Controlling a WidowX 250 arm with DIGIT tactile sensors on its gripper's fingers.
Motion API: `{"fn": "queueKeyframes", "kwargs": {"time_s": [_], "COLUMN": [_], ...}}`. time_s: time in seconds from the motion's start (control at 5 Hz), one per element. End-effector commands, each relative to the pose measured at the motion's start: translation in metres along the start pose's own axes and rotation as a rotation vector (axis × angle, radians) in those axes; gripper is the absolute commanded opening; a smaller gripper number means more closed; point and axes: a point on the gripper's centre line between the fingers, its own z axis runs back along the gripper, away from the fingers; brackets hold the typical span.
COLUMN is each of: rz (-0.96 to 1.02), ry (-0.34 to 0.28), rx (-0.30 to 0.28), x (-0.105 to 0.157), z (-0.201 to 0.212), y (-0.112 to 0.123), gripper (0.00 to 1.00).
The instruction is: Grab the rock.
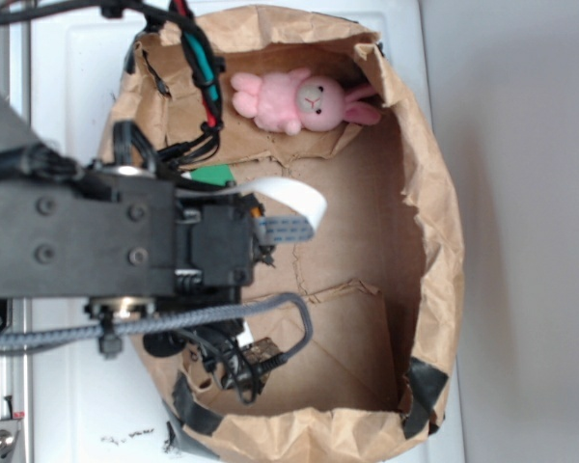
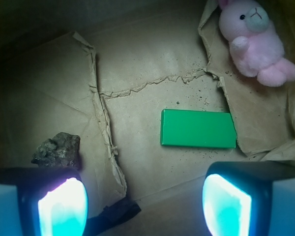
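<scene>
The rock (image 2: 56, 150), a rough dark grey-brown lump, lies on the brown paper floor at the left of the wrist view, just beyond my left fingertip (image 2: 61, 206). My gripper (image 2: 145, 206) is open with nothing between its fingers, hovering above the floor. From outside, the rock (image 1: 262, 353) shows near the bag's lower edge, partly behind cables. The arm (image 1: 125, 241) covers most of the gripper there.
A flat green block (image 2: 197, 129) lies ahead of the gripper, right of centre; only its corner (image 1: 212, 176) shows from outside. A pink plush bunny (image 2: 255, 39) (image 1: 299, 101) rests at the far side. Crumpled paper bag walls (image 1: 434, 212) ring the work area. Cables (image 1: 198, 58) hang over it.
</scene>
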Motion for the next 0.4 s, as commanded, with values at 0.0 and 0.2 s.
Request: {"fn": "queueKeyframes", "kwargs": {"time_s": [0.0,0.2], "rz": [-0.015,0.021], "ry": [-0.058,-0.057], "rx": [0.041,0.130], "x": [0.017,0.036], "z": [-0.017,-0.045], "y": [-0.007,-0.017], "gripper": [1.00,1.00]}}
